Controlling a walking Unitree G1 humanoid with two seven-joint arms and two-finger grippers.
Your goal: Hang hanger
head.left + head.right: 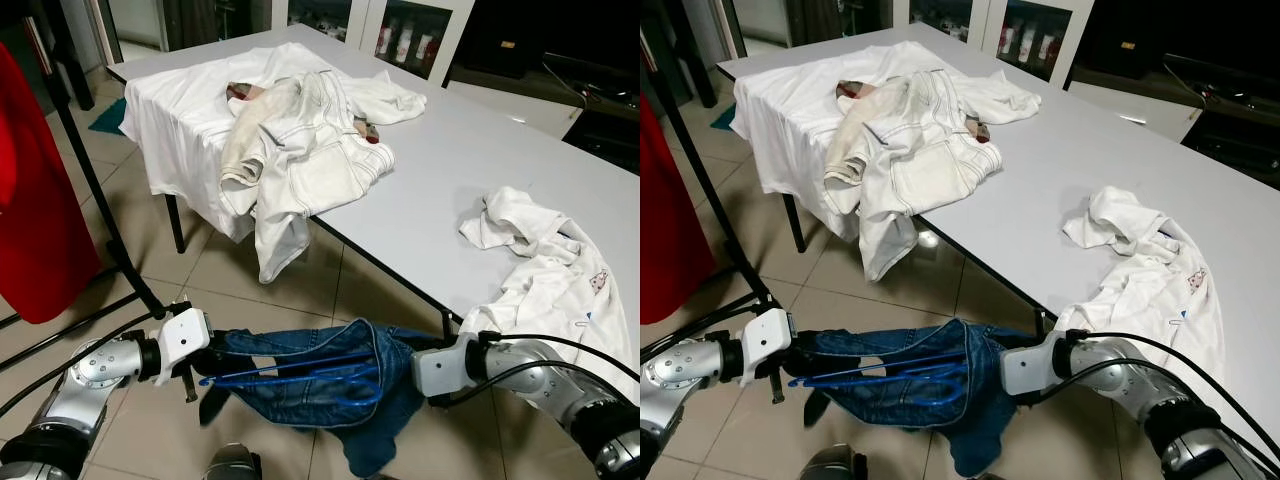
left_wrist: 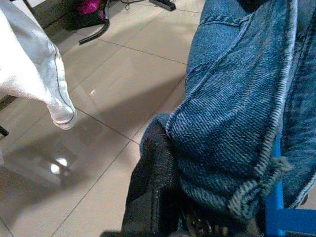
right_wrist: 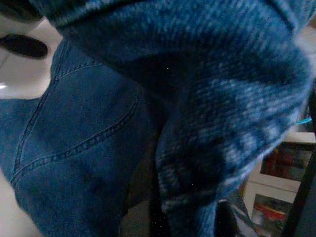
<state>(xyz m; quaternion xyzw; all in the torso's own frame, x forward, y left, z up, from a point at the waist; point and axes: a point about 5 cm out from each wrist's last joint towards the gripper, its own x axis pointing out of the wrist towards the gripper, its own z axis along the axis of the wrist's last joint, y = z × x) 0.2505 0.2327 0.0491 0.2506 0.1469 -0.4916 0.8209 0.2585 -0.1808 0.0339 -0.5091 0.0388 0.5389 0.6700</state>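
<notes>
No readable text anywhere. White garment (image 1: 560, 290) on the table (image 1: 450, 160) has a small pinkish print near its edge, too small to make out. Bottles (image 1: 405, 42) in the cabinet behind carry labels, but they're illegible.

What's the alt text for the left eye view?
Both grippers, left gripper and right gripper, hold blue jeans with a blue hanger inside the open waist above the tiled floor. Behind, a grey table carries white clothes; a red garment hangs at left.
</notes>
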